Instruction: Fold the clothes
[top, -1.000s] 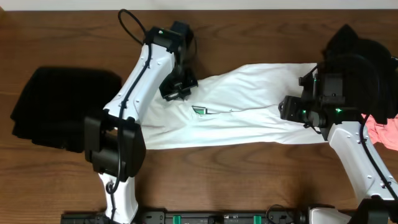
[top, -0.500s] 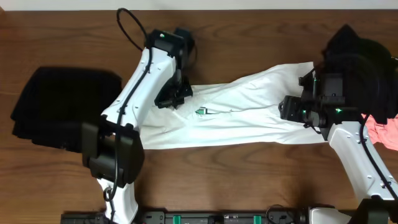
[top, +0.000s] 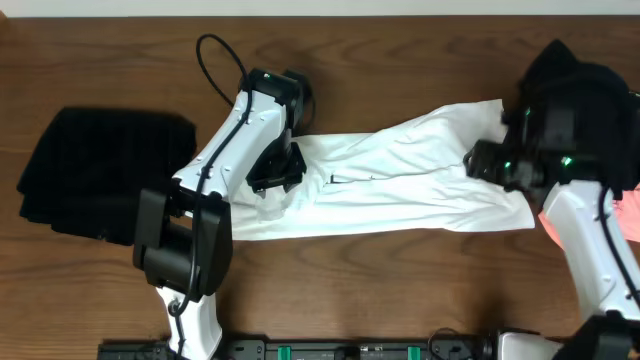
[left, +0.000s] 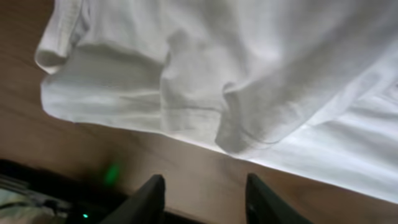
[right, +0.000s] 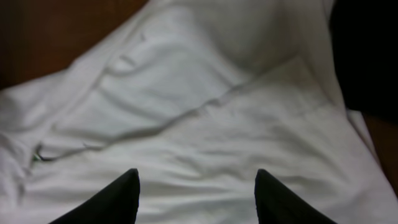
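While the white T-shirt (top: 400, 185) lies rumpled across the middle of the table (top: 400, 290), stretched left to right, both arms sit over it. Left claw (top: 272, 178) is above the shirt's left end, right by a bunched fold. Left wrist view: its fingers (left: 152, 198) stand apart with nothing between them. Bare wood shows under the gap and the shirt's creased hem lies just beyond. Right claw (top: 482, 162) is over the shirt's right end. Right wrist view: its fingers (right: 112, 199) are spread wide with white fabric filling the space below, nothing gripped (can't tell whether the tips touch the cloth).

Other clothes:
- A black garment (top: 100, 175) lies in a flat stack at the table's left, well apart from the shirt.
- A second black heap (top: 600, 85) sits at the far right, up against the shirt's far-right corner. It also shows at the right edge of the right wrist view.
- Pink fabric (top: 630, 215) is at the right edge, partly behind the right arm.
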